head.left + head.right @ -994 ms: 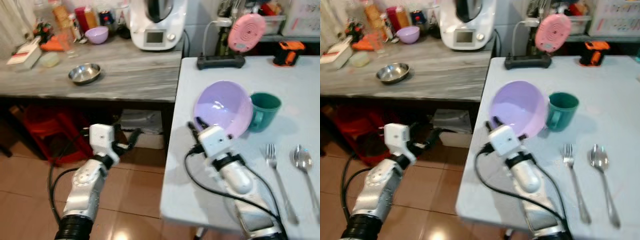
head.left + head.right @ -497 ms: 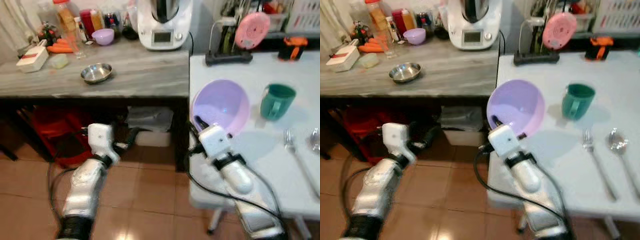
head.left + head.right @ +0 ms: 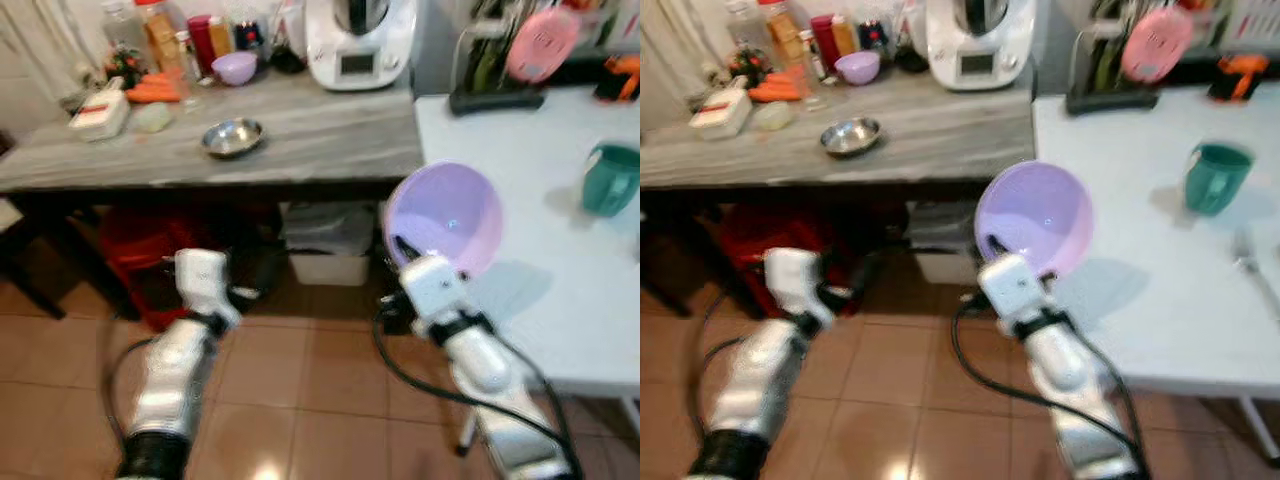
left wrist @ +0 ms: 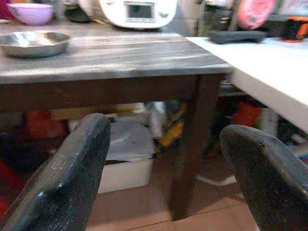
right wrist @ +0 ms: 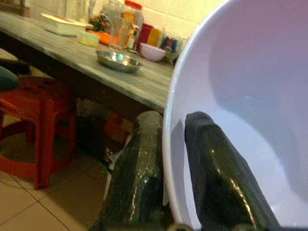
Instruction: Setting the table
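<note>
While the right end effector point(image 3: 400, 246) clamps the purple bowl's point(image 3: 445, 218) rim, the white desk point(image 3: 530, 270) lies to its right; the left end effector point(image 4: 163, 178) hangs released.

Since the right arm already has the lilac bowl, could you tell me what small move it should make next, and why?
Probably swing the right gripper leftward, away from the white table and toward the grey counter. Its jaws pinch the rim of the lilac bowl, which is tilted on edge, with part of it apparently past the table's left edge above the tiled floor. The green mug stands well to the right, with bare tabletop between.
</note>
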Controlling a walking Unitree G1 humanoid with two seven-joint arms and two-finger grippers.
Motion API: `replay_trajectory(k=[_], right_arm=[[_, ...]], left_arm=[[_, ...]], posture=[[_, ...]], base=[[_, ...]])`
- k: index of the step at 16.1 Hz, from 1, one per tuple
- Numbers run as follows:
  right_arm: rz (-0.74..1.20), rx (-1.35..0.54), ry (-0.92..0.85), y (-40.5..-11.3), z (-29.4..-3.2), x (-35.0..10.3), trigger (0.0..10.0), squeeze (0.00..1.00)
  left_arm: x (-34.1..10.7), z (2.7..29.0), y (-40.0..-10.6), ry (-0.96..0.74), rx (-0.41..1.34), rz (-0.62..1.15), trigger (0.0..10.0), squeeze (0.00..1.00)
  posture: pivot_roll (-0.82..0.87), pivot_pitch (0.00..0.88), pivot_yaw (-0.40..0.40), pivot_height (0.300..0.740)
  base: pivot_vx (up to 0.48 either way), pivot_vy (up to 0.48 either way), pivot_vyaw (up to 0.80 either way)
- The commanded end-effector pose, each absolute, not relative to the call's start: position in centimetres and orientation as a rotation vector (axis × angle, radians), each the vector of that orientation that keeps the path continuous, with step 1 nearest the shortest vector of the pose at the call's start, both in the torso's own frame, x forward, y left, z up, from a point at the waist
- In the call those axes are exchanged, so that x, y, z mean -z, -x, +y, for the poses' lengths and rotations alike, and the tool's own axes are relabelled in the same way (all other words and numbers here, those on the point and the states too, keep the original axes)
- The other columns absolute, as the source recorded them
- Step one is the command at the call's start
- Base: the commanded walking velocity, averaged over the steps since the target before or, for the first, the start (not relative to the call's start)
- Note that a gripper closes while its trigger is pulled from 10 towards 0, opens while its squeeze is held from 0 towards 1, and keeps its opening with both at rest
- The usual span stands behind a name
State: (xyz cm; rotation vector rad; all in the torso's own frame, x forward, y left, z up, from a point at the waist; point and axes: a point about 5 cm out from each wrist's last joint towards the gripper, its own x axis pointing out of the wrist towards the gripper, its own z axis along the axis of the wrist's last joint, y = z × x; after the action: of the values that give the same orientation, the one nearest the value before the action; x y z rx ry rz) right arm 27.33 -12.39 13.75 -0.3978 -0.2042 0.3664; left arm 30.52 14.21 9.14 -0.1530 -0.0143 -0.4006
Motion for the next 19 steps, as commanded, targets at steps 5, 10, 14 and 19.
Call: replay_trajectory(k=[5,10,14,19], right_arm=[[-0.243,-0.367,0.376,-27.5,-11.72,-14.55,10.0,0.0],[-0.244,-0.369,0.377,-27.53,-11.67,-14.52,10.0,0.0],[-0.245,-0.372,0.376,-27.55,-11.55,-14.48,10.0,0.0],[-0.247,-0.374,0.373,-27.61,-11.36,-14.41,10.0,0.0]], left_arm=[[-9.4,15.21,-30.9,0.122,0.386,-0.018,10.0,0.0],[-9.29,15.1,-30.95,0.125,0.384,-0.012,10.0,0.0],[-9.27,15.05,-31.04,0.128,0.382,-0.013,10.0,0.0],[-9.35,15.12,-31.22,0.123,0.381,-0.016,10.0,0.0]], posture=[[-0.1,0.014,0.124,0.74],[-0.11,0.014,0.125,0.74],[-0.11,0.011,0.126,0.74],[-0.1,0.005,0.128,0.74]], base=[[0.0,0.394,0.0],[0.0,0.407,0.0],[0.0,0.412,0.0],[0.0,0.415,0.0]])
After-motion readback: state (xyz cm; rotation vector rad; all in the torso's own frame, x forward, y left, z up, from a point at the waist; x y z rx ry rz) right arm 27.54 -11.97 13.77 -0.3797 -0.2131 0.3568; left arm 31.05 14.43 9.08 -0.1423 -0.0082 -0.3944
